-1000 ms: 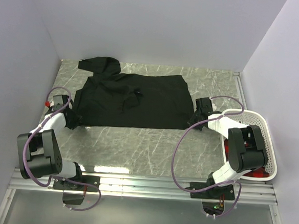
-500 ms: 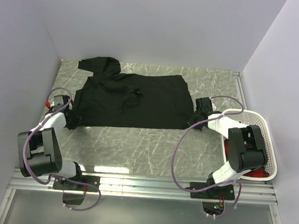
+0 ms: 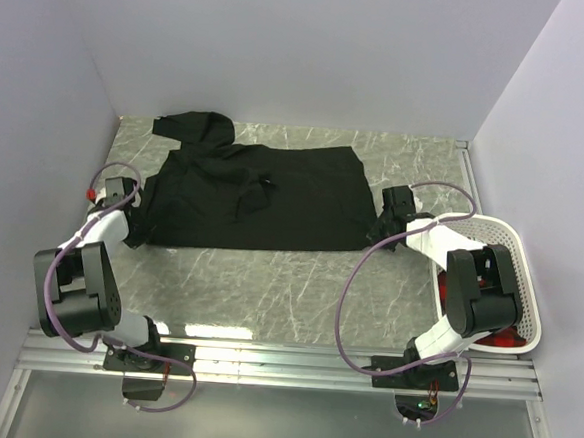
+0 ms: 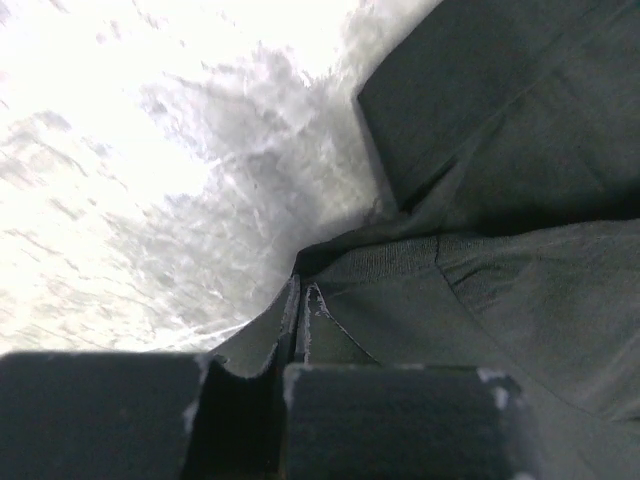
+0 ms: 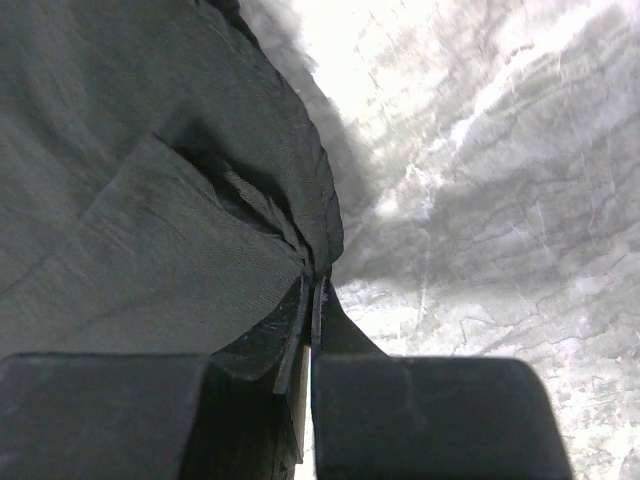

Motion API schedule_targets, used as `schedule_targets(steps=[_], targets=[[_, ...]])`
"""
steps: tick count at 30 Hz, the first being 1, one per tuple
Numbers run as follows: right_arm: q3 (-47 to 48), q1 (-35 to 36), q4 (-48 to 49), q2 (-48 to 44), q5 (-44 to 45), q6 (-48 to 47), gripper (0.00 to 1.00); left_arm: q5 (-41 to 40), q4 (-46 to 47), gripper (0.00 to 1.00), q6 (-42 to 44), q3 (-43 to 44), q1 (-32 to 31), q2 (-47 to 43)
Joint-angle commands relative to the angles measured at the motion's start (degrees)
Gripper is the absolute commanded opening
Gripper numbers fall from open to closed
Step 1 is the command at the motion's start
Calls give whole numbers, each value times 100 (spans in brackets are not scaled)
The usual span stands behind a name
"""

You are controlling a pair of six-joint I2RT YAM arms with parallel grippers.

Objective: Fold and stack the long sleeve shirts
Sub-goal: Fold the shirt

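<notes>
- Lying spread across the far half of the grey marbled table (image 3: 267, 287), the black long sleeve shirt (image 3: 258, 197) is mostly flat. A bunched lump of its cloth sticks out toward the far left corner.
- The left gripper (image 3: 136, 223) sits low at the shirt's near left corner. In the left wrist view its jaws are pressed together on a thin edge of the black cloth (image 4: 380, 290), which rises in a small ridge out of the left gripper (image 4: 297, 340).
- The right gripper (image 3: 378, 233) sits low at the shirt's near right corner. In the right wrist view the right gripper (image 5: 312, 310) is clamped on a pinched fold of the shirt (image 5: 130, 230), with creases running out from the pinch.
- Both held corners lie along the shirt's near hem, one at each end, and the hem runs roughly straight between them.
- A white slatted basket (image 3: 522, 257) stands at the table's right edge, just beside the right arm. A red object (image 3: 504, 341) shows inside it at its near end, and what it is cannot be told.
</notes>
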Motion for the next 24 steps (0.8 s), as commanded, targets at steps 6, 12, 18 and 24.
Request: schedule_targets(steps=[6, 12, 18, 24], targets=[[324, -120, -399, -252, 726, -316, 0, -1172, -491, 3, 313, 426, -405, 212], [288, -112, -583, -313, 753, -378, 0, -1594, -773, 16, 76, 268, -477, -113], [358, -68, -732, -647, 884, -527, 33, -1604, -844, 61, -83, 338, -477, -667], [894, 546, -707, -928, 1227, -834, 57, -640, -677, 82, 14, 663, -827, -1089]])
